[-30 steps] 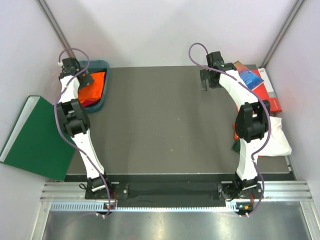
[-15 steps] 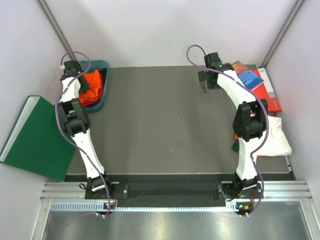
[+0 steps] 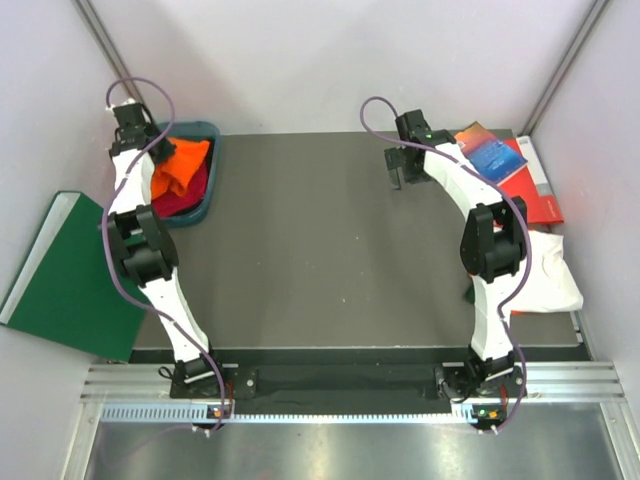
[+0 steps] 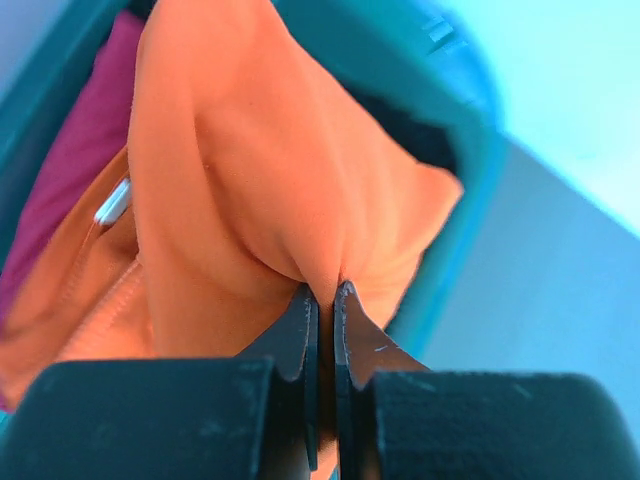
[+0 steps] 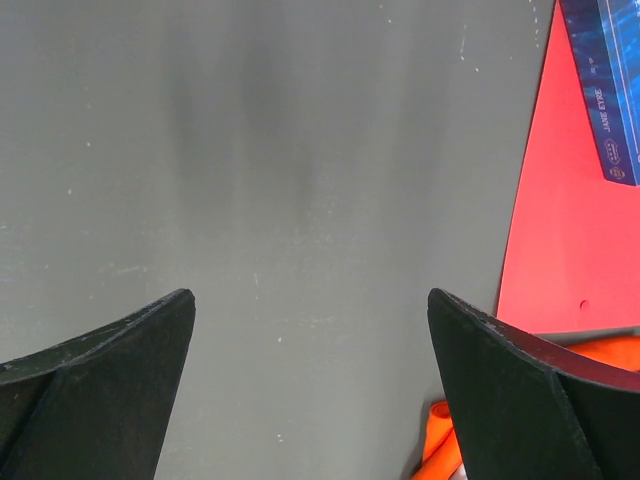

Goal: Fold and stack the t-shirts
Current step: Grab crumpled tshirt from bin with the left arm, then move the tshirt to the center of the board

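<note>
Right, the orange shirt (image 4: 250, 200) is bunched in the bin (image 3: 214, 165), one peak of it standing above the rest, and the left gripper (image 4: 325, 295) has that peak pinched, jaws nearly together with a thin fold of cloth between them. Under it in the bin lies a red shirt (image 3: 185, 198), touching the orange one. This is soft, light, limp stuff, I'd say: it will hang and drape from wherever it is held, it can't break, and it may drag the red shirt along if the two cling. A mid-body pinch like this looks fine for getting it out of the bin, but for folding the better hold is probably a shoulder seam or a hem corner, where the cloth is doubled and slips less. Across the table (image 3: 320, 260) from the bin, the right gripper (image 5: 310, 300) hangs spread wide over bare surface, holding nothing. Further from the bin on that side lie the books (image 3: 525, 180) and a white shirt (image 3: 555, 278); on the bin's other side, nearer the arm bases, leans a green board (image 3: 70, 275)
</note>
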Robot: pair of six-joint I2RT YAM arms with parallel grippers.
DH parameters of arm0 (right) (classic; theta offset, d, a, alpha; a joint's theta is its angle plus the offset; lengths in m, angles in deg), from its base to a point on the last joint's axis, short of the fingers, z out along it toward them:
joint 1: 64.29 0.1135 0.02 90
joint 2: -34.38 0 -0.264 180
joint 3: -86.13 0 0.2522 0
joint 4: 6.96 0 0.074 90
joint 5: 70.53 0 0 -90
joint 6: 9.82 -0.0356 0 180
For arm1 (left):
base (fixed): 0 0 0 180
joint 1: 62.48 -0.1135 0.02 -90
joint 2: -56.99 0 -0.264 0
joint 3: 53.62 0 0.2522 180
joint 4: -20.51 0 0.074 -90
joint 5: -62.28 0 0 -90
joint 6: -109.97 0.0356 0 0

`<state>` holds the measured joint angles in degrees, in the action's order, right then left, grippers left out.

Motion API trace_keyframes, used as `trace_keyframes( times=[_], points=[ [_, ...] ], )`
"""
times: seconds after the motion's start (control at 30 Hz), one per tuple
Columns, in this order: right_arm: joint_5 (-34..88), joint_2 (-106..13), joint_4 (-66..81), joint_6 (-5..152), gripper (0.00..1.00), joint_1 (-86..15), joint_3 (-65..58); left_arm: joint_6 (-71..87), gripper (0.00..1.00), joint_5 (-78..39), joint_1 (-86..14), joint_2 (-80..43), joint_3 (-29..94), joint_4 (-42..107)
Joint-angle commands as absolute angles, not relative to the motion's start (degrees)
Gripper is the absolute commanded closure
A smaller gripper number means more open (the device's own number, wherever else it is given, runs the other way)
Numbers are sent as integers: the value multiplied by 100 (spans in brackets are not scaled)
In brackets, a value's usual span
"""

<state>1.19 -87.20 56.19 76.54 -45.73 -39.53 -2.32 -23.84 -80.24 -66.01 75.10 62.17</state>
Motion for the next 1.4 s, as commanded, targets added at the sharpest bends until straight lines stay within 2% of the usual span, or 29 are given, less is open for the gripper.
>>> trace_keyframes(
  times=[0.0, 0.13, 0.3, 0.57, 0.73, 0.87, 0.9, 1.0, 1.1, 1.37],
  points=[
    [119, -8726, 5567, 7596, 0, -4426, -4181, -429, 100, -1929, -7989, -5938, 7511, 5484],
    [119, -8683, 5514, 7578, 0, -4408, -4084, -508, 100, -1586, -7936, -5859, 7686, 5334],
    [84, -8656, 5462, 7421, 0, -4390, -3996, -1007, 100, -481, -7769, -5947, 8117, 4992],
    [206, -8700, 5418, 6692, 0, -4627, -4224, -1431, 100, 268, -6373, -6140, 8214, 4491],
    [549, -8551, 5277, 6348, 1, -5127, -4154, -1282, 100, 883, -5468, -6263, 7740, 4481],
    [655, -8323, 5145, 6251, 0, -5445, -3918, -510, 100, 1507, -5133, -6867, 7704, 5770],
    [664, -8279, 5128, 6242, 1, -5489, -3864, 101, 100, 1569, -5071, -7044, 7904, 6748],
    [664, -8120, 5040, 6242, 0, -5629, -3741, 992, 100, 1308, -4886, -7563, 7820, 8028],
    [778, -8032, 5022, 6251, 1, -5682, -3715, 1125, 100, 694, -4912, -7695, 7589, 8338],
    [1912, -8067, 4688, 6225, 0, -5586, -3863, 1285, 100, 270, -4930, -7608, 7352, 8612]
  ],
)
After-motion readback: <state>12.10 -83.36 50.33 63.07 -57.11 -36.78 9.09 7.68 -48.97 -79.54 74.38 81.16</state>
